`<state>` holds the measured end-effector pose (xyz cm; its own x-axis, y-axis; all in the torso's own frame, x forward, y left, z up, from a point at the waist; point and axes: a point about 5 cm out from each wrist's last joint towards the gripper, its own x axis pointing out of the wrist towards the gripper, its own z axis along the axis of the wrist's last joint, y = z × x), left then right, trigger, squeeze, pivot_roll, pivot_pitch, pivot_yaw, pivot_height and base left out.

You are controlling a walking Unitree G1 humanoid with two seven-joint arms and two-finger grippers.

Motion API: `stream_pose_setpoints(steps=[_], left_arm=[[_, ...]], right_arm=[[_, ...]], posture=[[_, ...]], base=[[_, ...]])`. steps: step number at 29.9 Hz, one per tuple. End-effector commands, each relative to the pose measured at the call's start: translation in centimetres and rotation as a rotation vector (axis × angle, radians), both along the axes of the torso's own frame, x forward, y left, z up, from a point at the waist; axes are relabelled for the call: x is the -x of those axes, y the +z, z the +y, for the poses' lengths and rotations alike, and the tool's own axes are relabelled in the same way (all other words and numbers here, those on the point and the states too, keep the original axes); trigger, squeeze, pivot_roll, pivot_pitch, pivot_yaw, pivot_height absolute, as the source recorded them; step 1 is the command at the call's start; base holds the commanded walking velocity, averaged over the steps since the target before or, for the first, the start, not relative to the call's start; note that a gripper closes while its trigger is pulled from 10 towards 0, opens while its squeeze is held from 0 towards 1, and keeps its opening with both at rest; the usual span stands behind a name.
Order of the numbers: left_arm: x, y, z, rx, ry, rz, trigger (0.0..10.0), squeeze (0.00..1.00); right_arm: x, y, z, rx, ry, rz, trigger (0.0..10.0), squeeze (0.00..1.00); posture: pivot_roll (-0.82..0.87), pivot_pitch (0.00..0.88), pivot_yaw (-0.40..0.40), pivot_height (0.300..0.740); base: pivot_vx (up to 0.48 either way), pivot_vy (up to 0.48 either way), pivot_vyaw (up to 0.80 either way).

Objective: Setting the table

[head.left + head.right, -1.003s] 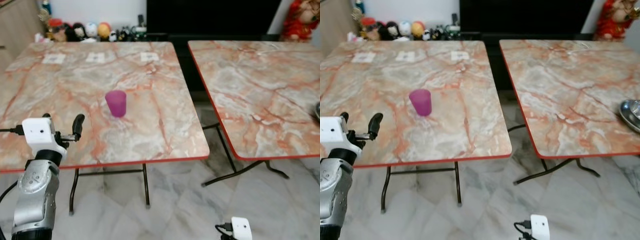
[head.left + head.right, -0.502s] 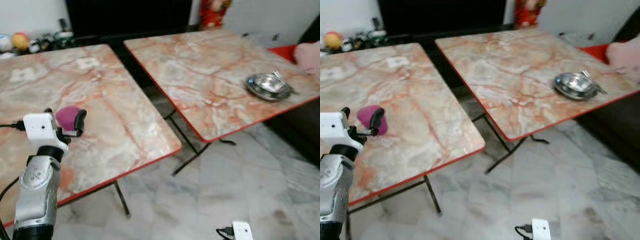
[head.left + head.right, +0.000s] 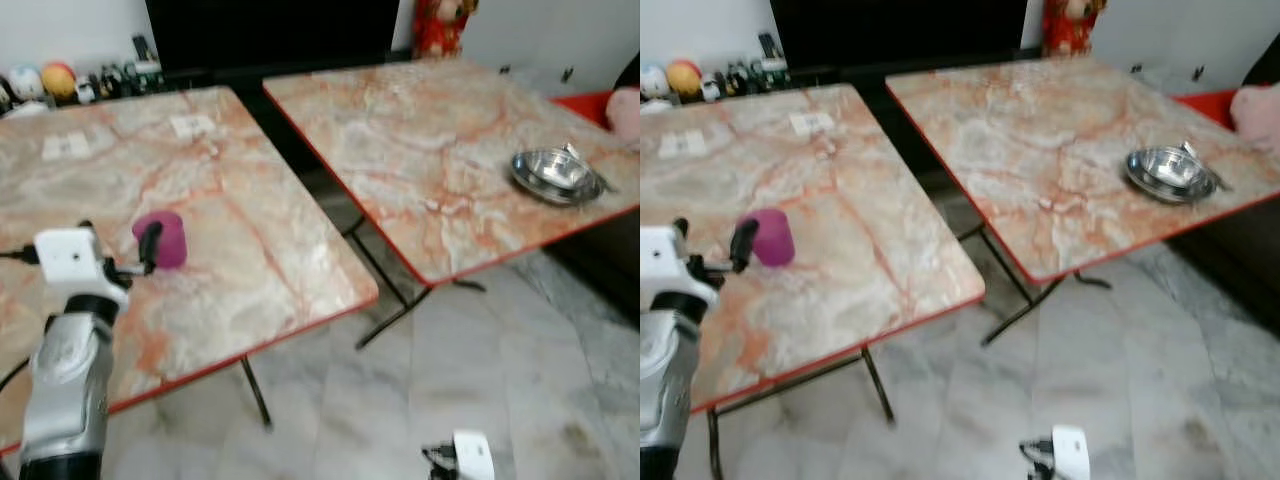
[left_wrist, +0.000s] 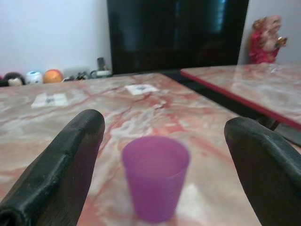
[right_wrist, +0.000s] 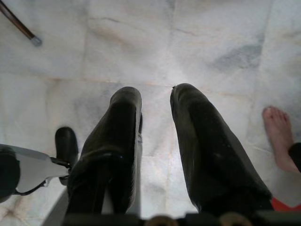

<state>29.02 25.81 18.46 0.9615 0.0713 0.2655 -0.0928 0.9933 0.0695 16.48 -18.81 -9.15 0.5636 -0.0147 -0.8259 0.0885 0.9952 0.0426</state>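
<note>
A purple plastic cup [image 3: 168, 238] stands upright on the left marble table [image 3: 260, 250]. My left gripper [image 3: 120, 245] hovers above the table near the cup, open wide. In the left wrist view the cup [image 4: 155, 176] sits just beyond and between the two black fingers [image 4: 70, 155], touching neither. A steel bowl [image 3: 550, 175] with a utensil at its rim rests near the right edge of the right table [image 3: 420, 150]. My right gripper [image 5: 156, 92] hangs low over the floor, its fingers close together and holding nothing.
A gap with folding legs separates the two red-edged tables. Toys [image 3: 45, 82] and a dark cabinet [image 3: 270, 35] line the back wall, with a red figurine [image 3: 440, 25]. A red seat with a pink cushion [image 3: 625, 105] is far right. A person's bare foot [image 5: 280, 136] is on the floor.
The camera swung right, bringing the steel bowl into view, then eased back a little. My left gripper has come closer to the purple cup and stays open. The right arm still hangs.
</note>
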Motion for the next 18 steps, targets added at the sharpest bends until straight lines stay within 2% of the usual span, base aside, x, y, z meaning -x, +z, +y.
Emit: stream_pose_setpoints(steps=[1,11,18], left_arm=[[0.00,0.10,0.04,-0.003,0.013,0.003,10.0,0.00],[-0.02,-0.18,0.26,0.014,0.030,0.020,10.0,0.00],[-0.16,-0.39,-0.21,0.024,0.005,0.037,10.0,0.00]], right_arm=[[0.21,-0.05,-0.27,-0.001,-0.012,0.002,10.0,0.00],[0.13,-0.01,-0.22,-0.001,-0.004,-0.003,10.0,0.00],[0.15,-0.01,-0.24,-0.003,-0.009,-0.003,10.0,0.00]], posture=[[0.18,0.041,-0.056,0.740],[0.18,0.042,-0.056,0.740],[0.18,0.041,-0.055,0.740]], base=[[0.000,0.000,0.00],[0.000,0.000,0.00],[0.000,0.000,0.00]])
